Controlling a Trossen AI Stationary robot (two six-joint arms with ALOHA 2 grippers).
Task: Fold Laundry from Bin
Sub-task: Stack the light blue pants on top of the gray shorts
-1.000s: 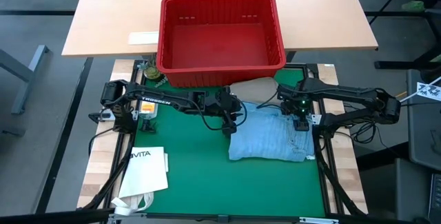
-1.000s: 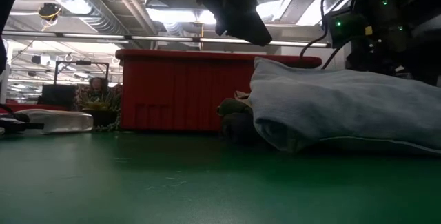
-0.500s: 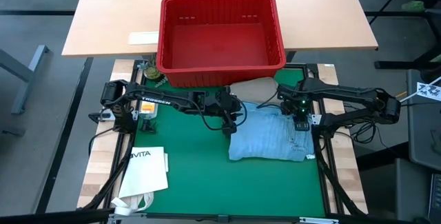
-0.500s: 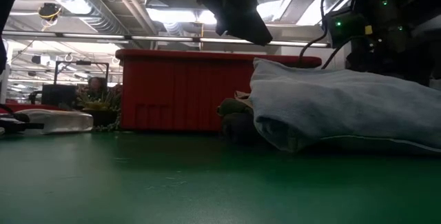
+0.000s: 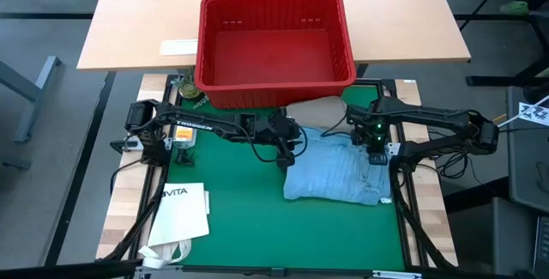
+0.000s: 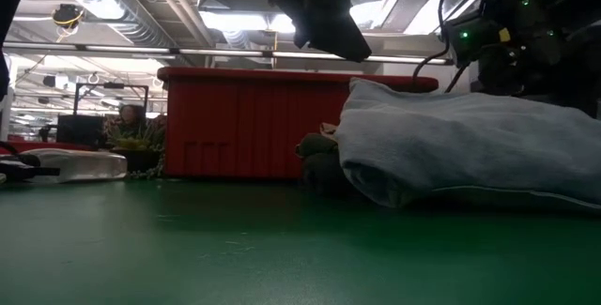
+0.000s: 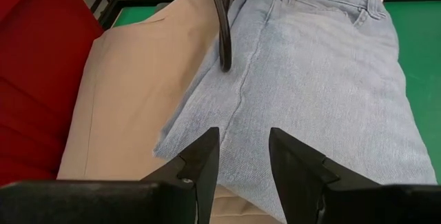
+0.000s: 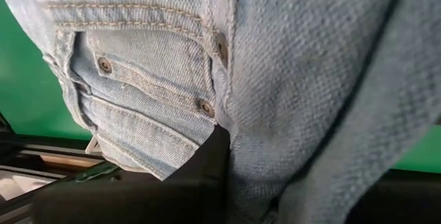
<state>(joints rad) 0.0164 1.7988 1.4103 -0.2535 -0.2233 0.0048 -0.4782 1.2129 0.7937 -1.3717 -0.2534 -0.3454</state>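
The red bin [image 5: 274,47] stands at the mat's far edge; no garment shows in it. Folded light blue jeans [image 5: 334,174] lie on the green mat [image 5: 249,219], partly over a khaki garment [image 5: 313,110] beside the bin. My left gripper [image 7: 244,162] hovers open above the jeans' left edge, over the place where denim overlaps khaki [image 7: 131,93]. My right gripper [image 5: 375,152] points down at the jeans' right end and is shut on denim there. The other laundry lies beside the bin. My right gripper has the jeans by the waist end, next to a riveted pocket [image 8: 200,107]. It comes from above, pointing steeply down. One dark finger [image 8: 210,165] shows against the cloth; the denim hides the other. The jeans lie slack on the mat.
A white paper bag printed VITA [image 5: 183,212] lies at the mat's near left. A wooden table [image 5: 129,21] stands behind the bin. Black frame rails [image 5: 400,206] run along the mat's right side. Bare mat shows in front of the jeans.
My right gripper has tipped a little at the jeans' right end, and the cloth there has bunched and shifted slightly. The rest of the jeans has stayed in place.
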